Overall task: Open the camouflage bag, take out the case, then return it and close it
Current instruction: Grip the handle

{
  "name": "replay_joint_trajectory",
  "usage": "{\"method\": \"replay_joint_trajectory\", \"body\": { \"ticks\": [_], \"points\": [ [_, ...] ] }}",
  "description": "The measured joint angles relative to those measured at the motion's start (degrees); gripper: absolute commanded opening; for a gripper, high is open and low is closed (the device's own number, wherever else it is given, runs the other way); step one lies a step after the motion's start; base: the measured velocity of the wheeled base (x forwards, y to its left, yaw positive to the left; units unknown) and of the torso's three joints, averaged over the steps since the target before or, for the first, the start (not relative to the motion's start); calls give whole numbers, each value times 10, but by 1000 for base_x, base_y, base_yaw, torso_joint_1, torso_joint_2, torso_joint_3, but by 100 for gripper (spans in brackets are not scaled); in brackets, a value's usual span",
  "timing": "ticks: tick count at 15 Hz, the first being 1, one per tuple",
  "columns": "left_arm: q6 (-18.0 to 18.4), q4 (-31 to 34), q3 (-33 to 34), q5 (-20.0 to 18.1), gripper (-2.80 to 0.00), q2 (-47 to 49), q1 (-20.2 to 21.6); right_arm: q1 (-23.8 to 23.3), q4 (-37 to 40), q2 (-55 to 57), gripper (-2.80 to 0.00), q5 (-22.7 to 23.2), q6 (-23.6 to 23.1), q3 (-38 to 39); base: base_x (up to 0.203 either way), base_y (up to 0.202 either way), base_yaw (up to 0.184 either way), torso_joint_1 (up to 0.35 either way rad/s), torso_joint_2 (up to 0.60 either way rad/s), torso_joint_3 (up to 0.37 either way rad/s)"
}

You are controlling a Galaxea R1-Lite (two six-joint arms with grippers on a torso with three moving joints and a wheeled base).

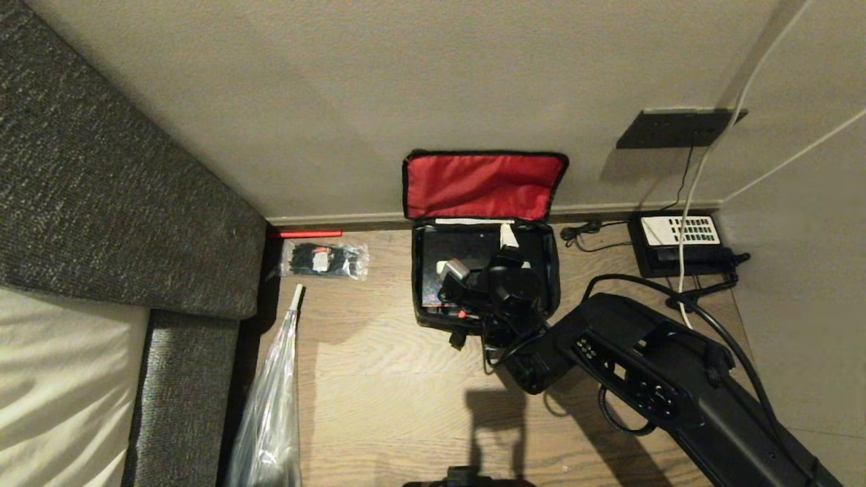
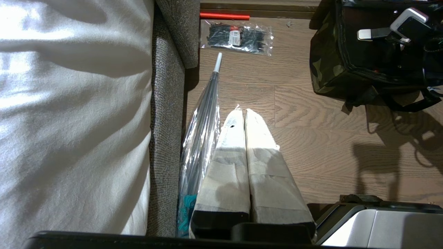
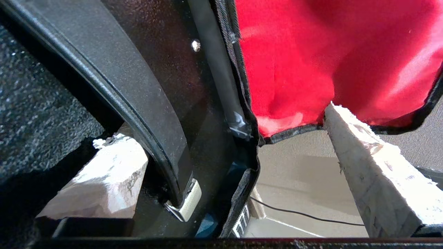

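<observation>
Although the boxy soft camouflage bag (image 1: 486,274) already stands open on the wood floor against the wall, its red-lined lid (image 1: 484,184) folded up against the plaster, the flat black hard case (image 1: 460,253) remains inside it. The right gripper (image 1: 497,260) reaches down into the opening with its padded fingers spread wide; in the right wrist view one finger (image 3: 104,180) sits beneath the case's curved black handle (image 3: 138,100) while the other (image 3: 373,173) lies outside the bag's black-trimmed rim, so nothing is yet gripped. The left gripper (image 2: 244,117) hangs idle with its fingers pressed together, above bare floor beside a folded clear umbrella (image 2: 202,124).

Likely failures, as judged here: closing from this pose could pinch the rim or lid fabric together with the handle, dragging the whole bag upward; a shallow hold on the handle could let the case slip.

Clearances: the case fits closely within the bag walls, so it probably has to be lifted straight up. The wall blocks the far side, a black telephone (image 1: 680,243) with trailing cords lies to the right, and a packet of black cable ties (image 1: 325,260) lies to the left; open floor lies nearer the robot.
</observation>
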Motion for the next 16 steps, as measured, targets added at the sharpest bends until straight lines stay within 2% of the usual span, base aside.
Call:
{"method": "replay_joint_trajectory", "body": {
  "ticks": [16],
  "points": [
    [0, 0, 0, 0, -280, 0, 0, 0, 39, 0, 0, 11, 2, -1, 0, 0, 0, 0, 0, 0]
  ]
}}
